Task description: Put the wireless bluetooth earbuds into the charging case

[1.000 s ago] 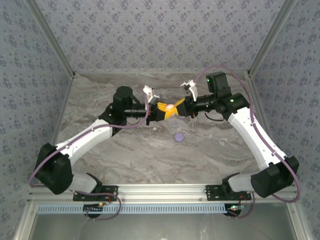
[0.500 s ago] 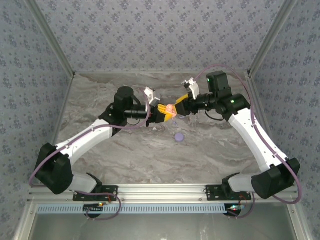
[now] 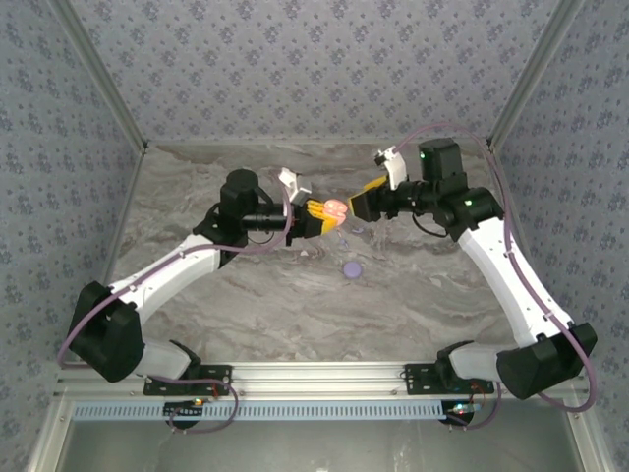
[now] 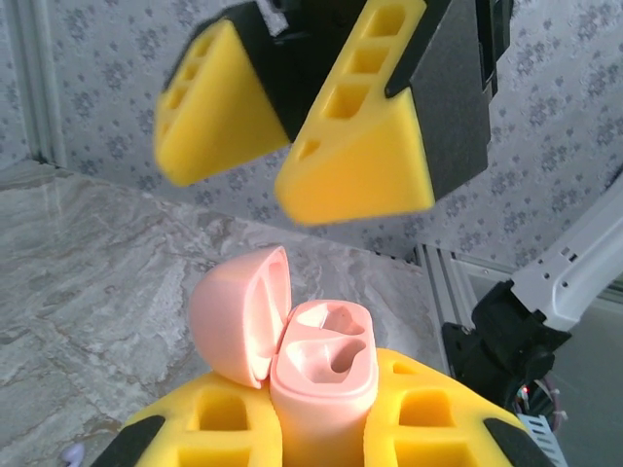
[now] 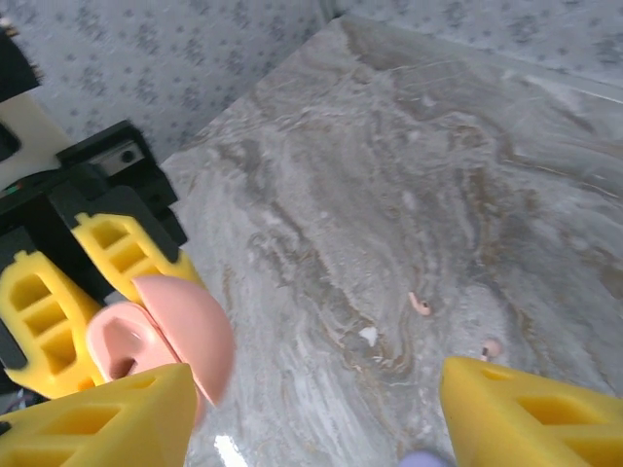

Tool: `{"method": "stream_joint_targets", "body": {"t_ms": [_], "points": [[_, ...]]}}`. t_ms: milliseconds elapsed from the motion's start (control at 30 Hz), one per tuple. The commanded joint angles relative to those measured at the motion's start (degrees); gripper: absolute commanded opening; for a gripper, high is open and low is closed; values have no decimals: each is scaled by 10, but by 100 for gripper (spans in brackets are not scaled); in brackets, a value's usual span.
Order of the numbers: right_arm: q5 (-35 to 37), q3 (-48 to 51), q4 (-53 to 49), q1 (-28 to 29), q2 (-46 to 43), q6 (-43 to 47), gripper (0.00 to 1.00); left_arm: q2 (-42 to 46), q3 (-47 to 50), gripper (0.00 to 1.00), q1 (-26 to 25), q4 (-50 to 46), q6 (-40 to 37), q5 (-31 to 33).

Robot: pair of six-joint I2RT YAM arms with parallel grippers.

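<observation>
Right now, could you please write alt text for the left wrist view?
An open pink earbud case, its slots looking empty, stands clamped in the left pincer. The right pincer hangs open above it, over a marble table.

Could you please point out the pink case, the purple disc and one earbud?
pink case [image 4: 324, 377]: left wrist view, open body.
purple disc [image 3: 352, 267]: top external view, its centre.
earbud [image 5: 420, 305]: right wrist view, its middle.

The left gripper [image 3: 324, 210] clamps a pink case [image 3: 336, 207] between its yellow fingers, above the marble table [image 3: 246, 295]. The right gripper [image 3: 362, 199] faces it, just beside the case and apart from it. A purple disc [image 3: 352, 268] lies on the table near both grippers, on their base side.
</observation>
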State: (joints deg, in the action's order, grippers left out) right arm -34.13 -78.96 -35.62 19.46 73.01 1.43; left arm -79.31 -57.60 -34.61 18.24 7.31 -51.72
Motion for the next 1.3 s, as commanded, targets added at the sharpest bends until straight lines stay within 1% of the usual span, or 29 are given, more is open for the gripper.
{"method": "stream_joint_targets", "body": {"t_ms": [0, 100, 233, 333, 500, 800, 1033, 1267], "points": [[52, -18, -6, -28, 5, -42, 70, -2, 3, 3, 11, 43, 22, 2], [85, -32, -42, -45, 46, -64, 70, 0, 1, 3, 20, 53, 41, 6], [91, -38, -74, -48, 109, -84, 68, 4, -1, 4, 33, 57, 59, 12], [88, -28, -74, -46, 158, -101, 64, 9, -4, 4, 43, 50, 71, 18], [114, -34, -70, -22, 245, -112, 57, 36, 3, 4, 54, 23, 75, 47], [159, -114, -73, 29, 386, -115, 42, 91, 25, 7, 65, -34, 62, 87], [199, -153, -88, 56, 445, -108, 33, 118, 45, 7, 66, -41, 67, 101], [222, -168, -91, 71, 477, -111, 32, 123, 48, 8, 67, -44, 69, 101]]}}
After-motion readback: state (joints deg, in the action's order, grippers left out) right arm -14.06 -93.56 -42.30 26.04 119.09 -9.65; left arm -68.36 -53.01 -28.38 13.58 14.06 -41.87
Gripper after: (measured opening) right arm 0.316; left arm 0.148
